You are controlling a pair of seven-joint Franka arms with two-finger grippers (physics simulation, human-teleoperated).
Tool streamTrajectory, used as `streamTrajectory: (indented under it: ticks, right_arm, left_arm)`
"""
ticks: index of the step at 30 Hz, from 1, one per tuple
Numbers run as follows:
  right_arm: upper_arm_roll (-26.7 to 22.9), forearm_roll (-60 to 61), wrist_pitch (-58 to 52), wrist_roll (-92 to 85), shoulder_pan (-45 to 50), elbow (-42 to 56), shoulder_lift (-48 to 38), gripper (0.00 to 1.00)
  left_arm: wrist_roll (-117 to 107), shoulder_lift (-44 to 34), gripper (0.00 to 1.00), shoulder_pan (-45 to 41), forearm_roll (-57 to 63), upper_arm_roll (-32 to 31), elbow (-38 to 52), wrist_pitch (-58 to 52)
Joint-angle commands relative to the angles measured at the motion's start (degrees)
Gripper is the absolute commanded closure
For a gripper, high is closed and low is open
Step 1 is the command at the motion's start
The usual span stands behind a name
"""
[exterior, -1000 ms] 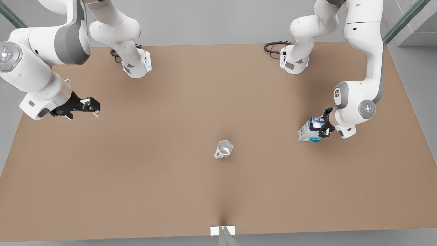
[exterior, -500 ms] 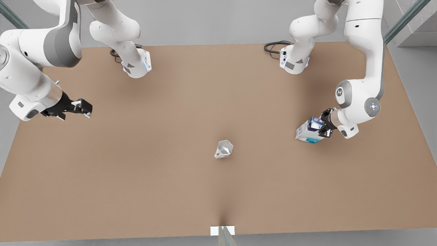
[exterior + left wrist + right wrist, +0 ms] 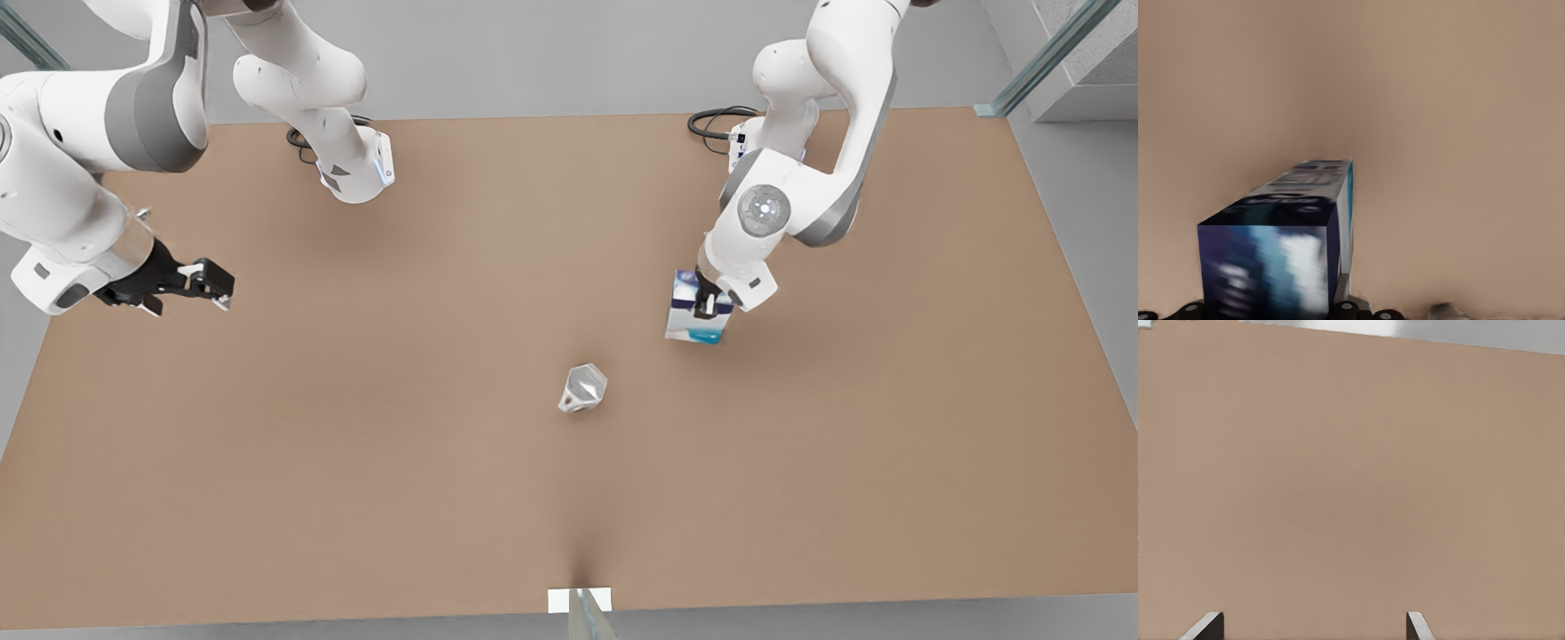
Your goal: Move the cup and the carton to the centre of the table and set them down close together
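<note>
Both grippers differ: the left gripper (image 3: 707,305), right of centre in the front view, clamps the carton's (image 3: 694,317) top; stiff, probably light. The right gripper (image 3: 206,283) waits spread at far left. The cup (image 3: 584,388), rigid and likely slick, stands mid-table (image 3: 356,462); grasp across its rim.

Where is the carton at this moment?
In the front view the carton is held by the left gripper, right of the table's centre, a short way up and right of the cup and not touching it.
</note>
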Motion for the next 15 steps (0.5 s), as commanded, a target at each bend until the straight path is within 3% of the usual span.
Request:
streamTrajectory:
  ticks: [1,8,15]
  right_arm:
    - [0.00,0.10,0.00,0.00,0.16,0.01,0.00,0.00]
    - [-0.08,0.01,0.00,0.09,0.16,0.01,0.09,0.00]
    - [-0.08,-0.08,0.00,0.09,0.24,0.01,0.00,0.00]
  left_arm:
    - [-1.27,0.32,0.40,-0.49,-0.85,-0.86,0.54,-0.23]
    - [-3.99,7.17,0.40,-3.56,1.69,-7.37,4.33,0.29]
    - [-7.43,11.75,0.40,-9.10,4.16,-7.55,6.00,3.46]
